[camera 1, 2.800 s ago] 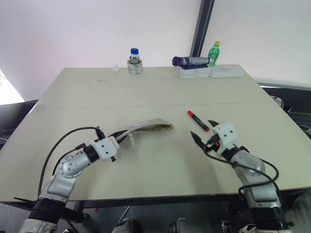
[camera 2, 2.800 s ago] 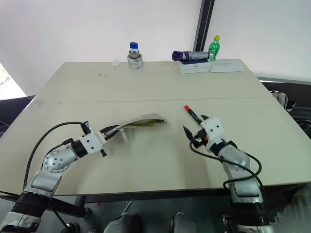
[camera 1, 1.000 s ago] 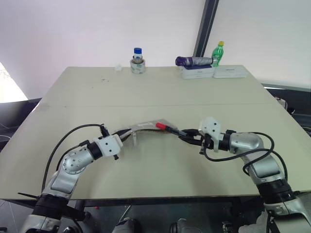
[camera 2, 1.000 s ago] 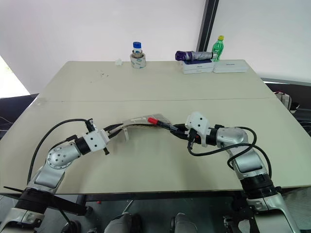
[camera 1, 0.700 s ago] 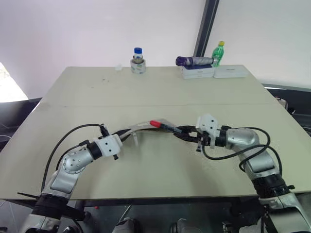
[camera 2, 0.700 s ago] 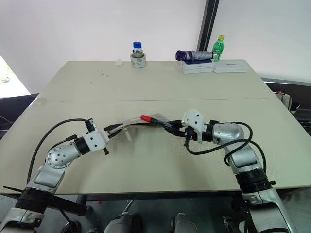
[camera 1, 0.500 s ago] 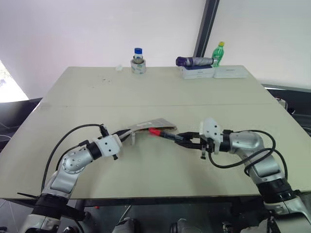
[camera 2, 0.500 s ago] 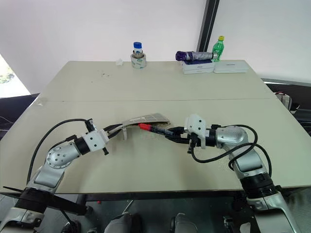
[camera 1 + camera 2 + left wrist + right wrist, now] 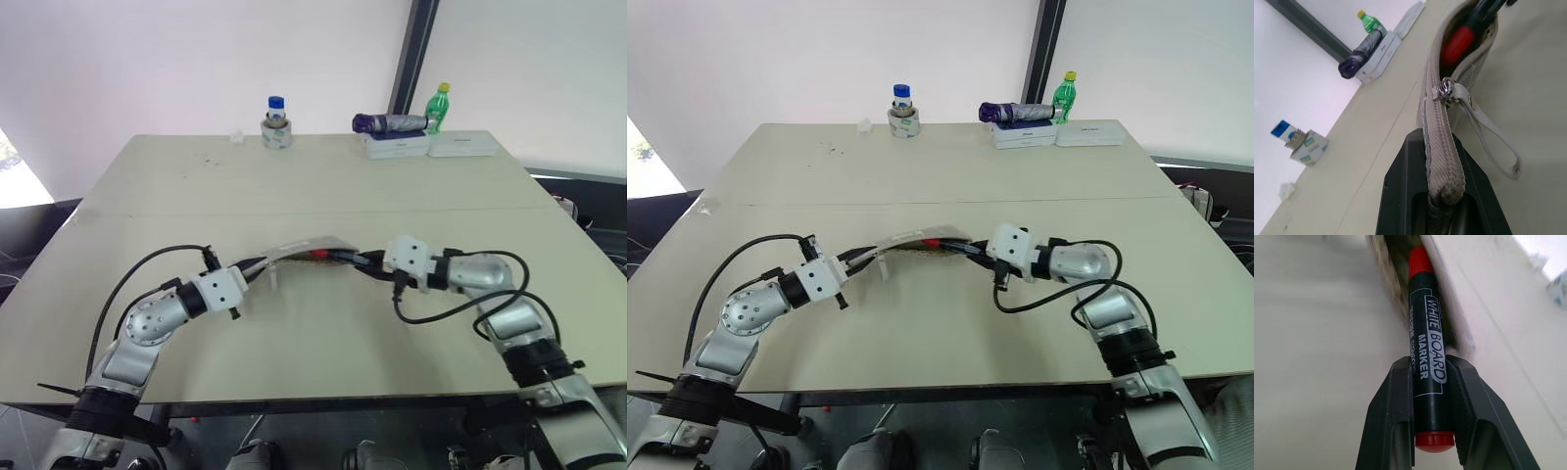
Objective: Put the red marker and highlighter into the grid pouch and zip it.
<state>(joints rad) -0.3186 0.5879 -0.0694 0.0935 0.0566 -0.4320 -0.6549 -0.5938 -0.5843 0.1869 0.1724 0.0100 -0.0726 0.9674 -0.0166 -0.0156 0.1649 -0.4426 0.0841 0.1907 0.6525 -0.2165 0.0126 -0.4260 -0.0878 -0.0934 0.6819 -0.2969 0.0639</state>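
Red marker [image 9: 1426,357] clamped in the right tool [image 9: 1430,396], tip inside the pouch [image 9: 294,253]; left tool [image 9: 1442,196] pinches the pouch's end.

left hand [image 9: 257,268] clamped, right hand [image 9: 361,262] gripping

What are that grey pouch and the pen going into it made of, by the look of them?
The grid pouch looks like woven fabric: its edge shows a ribbed, matte weave, and its zipper pull shines like metal. The red marker seems to be smooth plastic: a glossy black barrel with printed white lettering and red ends. What lies under the print I cannot tell.
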